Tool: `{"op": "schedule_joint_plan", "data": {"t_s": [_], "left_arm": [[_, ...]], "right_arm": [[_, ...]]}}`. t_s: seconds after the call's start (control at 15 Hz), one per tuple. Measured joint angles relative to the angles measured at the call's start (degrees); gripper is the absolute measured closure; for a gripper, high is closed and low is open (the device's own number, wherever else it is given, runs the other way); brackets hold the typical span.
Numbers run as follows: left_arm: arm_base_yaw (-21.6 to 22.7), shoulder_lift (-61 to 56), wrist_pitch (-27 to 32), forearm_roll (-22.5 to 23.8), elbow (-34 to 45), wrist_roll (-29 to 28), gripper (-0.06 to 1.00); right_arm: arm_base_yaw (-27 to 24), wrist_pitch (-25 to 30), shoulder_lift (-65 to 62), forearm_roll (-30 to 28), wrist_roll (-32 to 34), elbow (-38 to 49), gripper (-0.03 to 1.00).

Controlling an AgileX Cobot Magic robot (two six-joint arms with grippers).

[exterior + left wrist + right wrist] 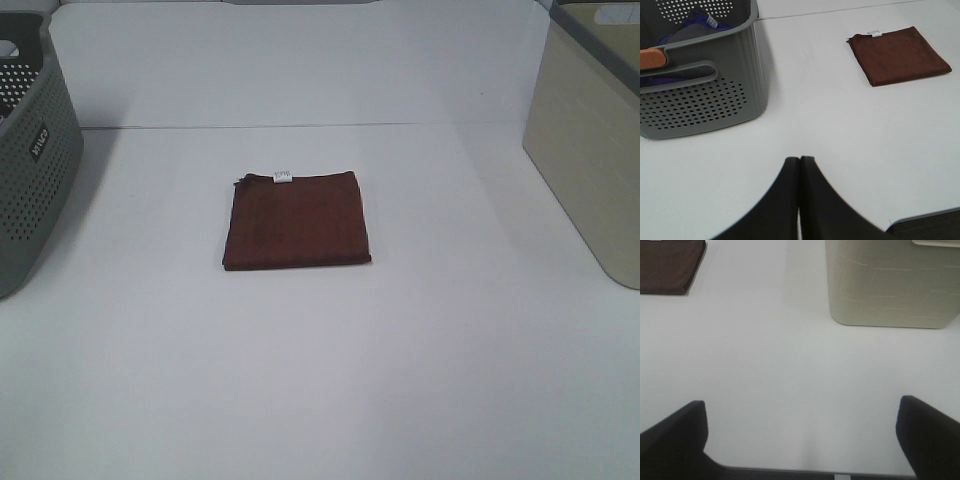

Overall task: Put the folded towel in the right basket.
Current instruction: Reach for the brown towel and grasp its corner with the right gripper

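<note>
The folded towel (296,220) is a flat dark reddish-brown square with a small white tag on its far edge, lying in the middle of the white table. It also shows in the left wrist view (897,55) and, cut off at a corner, in the right wrist view (670,265). The right basket (590,150) is a beige solid-walled bin with a grey rim at the table's right edge; it also shows in the right wrist view (892,282). My left gripper (799,161) is shut and empty, well short of the towel. My right gripper (802,412) is open and empty, short of the basket.
A grey perforated basket (30,170) with a small label stands at the table's left edge; the left wrist view shows it (700,95) holding blue and grey cloth. The white table (320,380) carries nothing else. Neither arm shows in the exterior high view.
</note>
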Motion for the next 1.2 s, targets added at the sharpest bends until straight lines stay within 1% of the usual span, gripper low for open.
{"op": "schedule_joint_plan", "data": {"t_s": [0.33, 0.47, 0.67, 0.73, 0.8, 1.0, 1.13, 1.2], "left_arm": [[0.0, 0.0, 0.0, 0.0, 0.0, 0.0, 0.94], [0.0, 0.0, 0.0, 0.0, 0.0, 0.0, 0.94], [0.0, 0.0, 0.0, 0.0, 0.0, 0.0, 0.94], [0.0, 0.0, 0.0, 0.0, 0.0, 0.0, 0.94], [0.0, 0.0, 0.0, 0.0, 0.0, 0.0, 0.94], [0.0, 0.0, 0.0, 0.0, 0.0, 0.0, 0.94], [0.0, 0.0, 0.0, 0.0, 0.0, 0.0, 0.94], [0.0, 0.0, 0.0, 0.0, 0.0, 0.0, 0.94]], "right_arm": [[0.0, -0.17, 0.0, 0.4, 0.0, 0.0, -0.01], [0.0, -2.23, 2.46, 0.23, 0.0, -1.26, -0.01], [0.0, -5.67, 14.61, 0.34, 0.0, -6.65, 0.0], [0.0, -5.96, 23.78, 0.97, 0.0, -11.57, 0.0], [0.0, -5.96, 28.25, 1.95, 0.0, -14.27, 0.0], [0.0, -4.87, 42.63, 6.65, -0.06, -23.84, 0.0], [0.0, -2.52, 51.68, 8.48, -0.23, -29.79, 0.01], [0.0, -2.01, 54.03, 8.77, -0.29, -31.51, 0.0]]}}
